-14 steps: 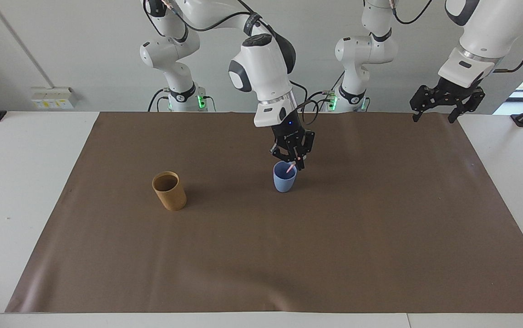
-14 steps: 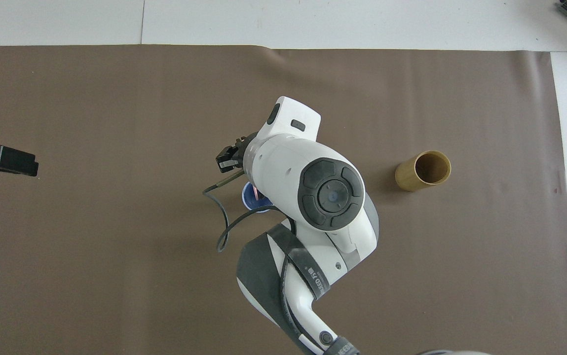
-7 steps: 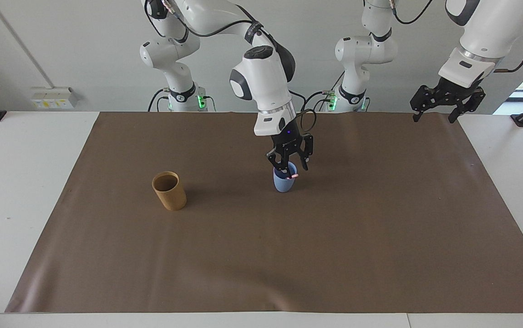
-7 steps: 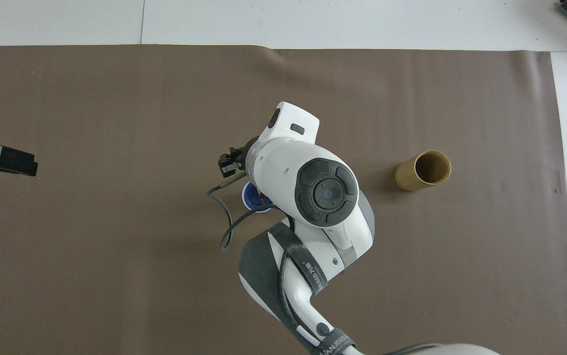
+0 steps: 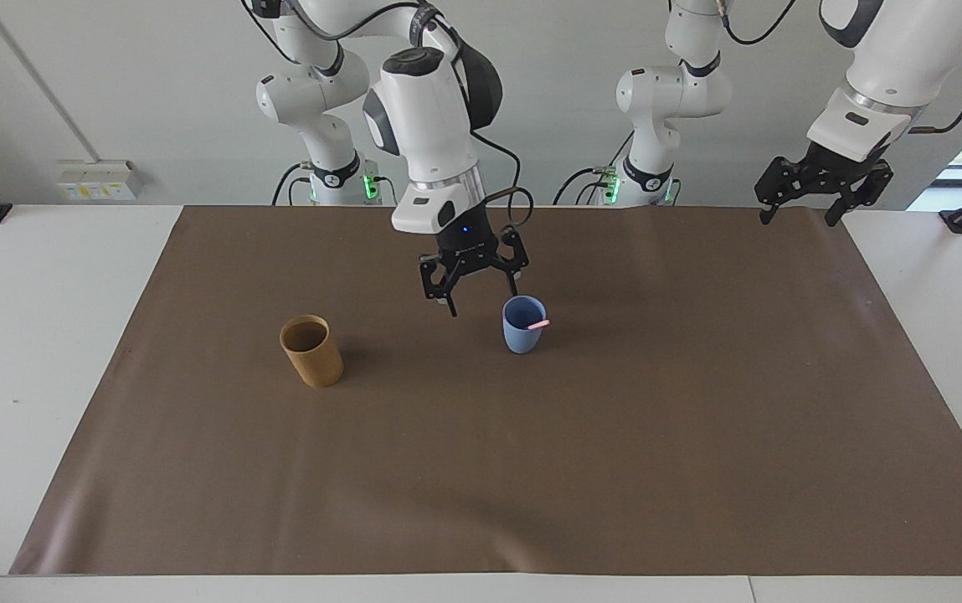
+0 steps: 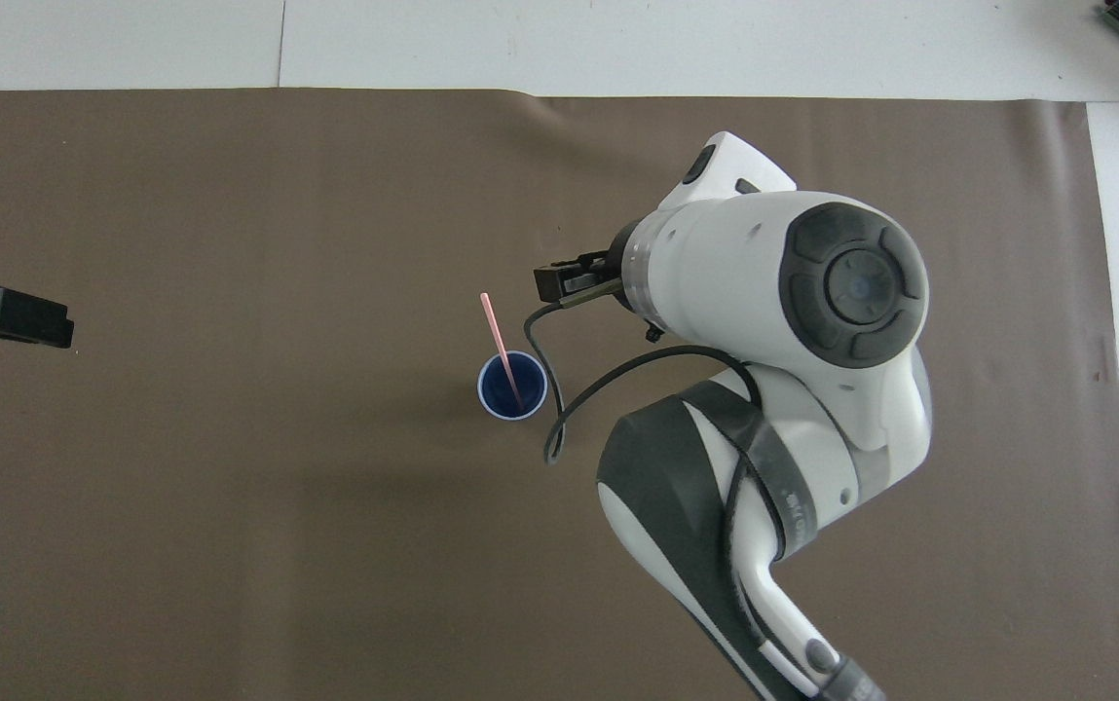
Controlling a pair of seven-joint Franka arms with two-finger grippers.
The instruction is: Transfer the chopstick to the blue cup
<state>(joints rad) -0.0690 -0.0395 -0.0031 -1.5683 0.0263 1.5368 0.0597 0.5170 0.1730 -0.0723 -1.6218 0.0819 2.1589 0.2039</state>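
A small light-blue cup (image 5: 522,339) (image 6: 531,380) stands upright near the middle of the brown mat. One thin pale-pink chopstick (image 5: 538,324) (image 6: 497,329) leans inside it, its upper end sticking out over the rim toward the left arm's end. My right gripper (image 5: 475,289) hangs open and holds nothing, well above the mat, over the stretch between the blue cup and the tan cup. My left gripper (image 5: 800,211) (image 6: 28,319) waits open and raised over the mat's edge at the left arm's end.
A tan-brown cylindrical cup (image 5: 311,352) stands upright on the mat (image 5: 531,469) toward the right arm's end, apart from the blue cup. In the overhead view the right arm's wrist hides it. White tabletop borders the mat.
My right gripper opened over the blue cup and let go of the chopstick, which now leans in the cup. The gripper then rose and swung toward the tan cup. The left arm stayed put.
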